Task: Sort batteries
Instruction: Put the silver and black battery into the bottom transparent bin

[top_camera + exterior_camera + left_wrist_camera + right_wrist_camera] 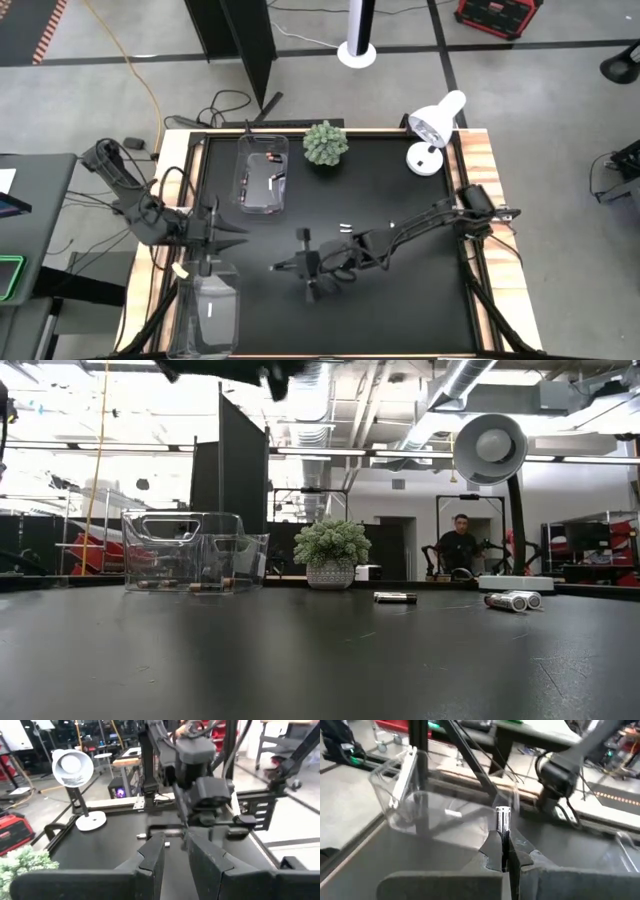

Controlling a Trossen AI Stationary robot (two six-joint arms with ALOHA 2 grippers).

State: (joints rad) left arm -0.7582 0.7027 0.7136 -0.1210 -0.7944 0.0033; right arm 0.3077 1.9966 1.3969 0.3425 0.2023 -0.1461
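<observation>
My right gripper (285,266) hovers over the table's middle, pointing toward the left edge and shut on a silver battery (503,819). My left gripper (236,232) is open (175,857) near the left edge, just beyond a clear bin (190,300). That bin holds one white battery (210,311). A second clear bin (243,170) at the far left holds dark, copper-ended batteries (190,586). Loose batteries lie on their sides on the black table: silver ones (512,601) and a dark one (395,598), seen from above as a small cluster (345,228). My right gripper pinches the silver battery by one end (503,834) between its two fingers. The other end sticks out past the fingertips (492,850), in line with them. The battery is lifted clear of the table.
A small potted plant (325,143) stands at the far edge, and a white desk lamp (432,130) at the far right corner. Wooden rails (480,160) frame the black tabletop. A person sits in the room behind (460,545).
</observation>
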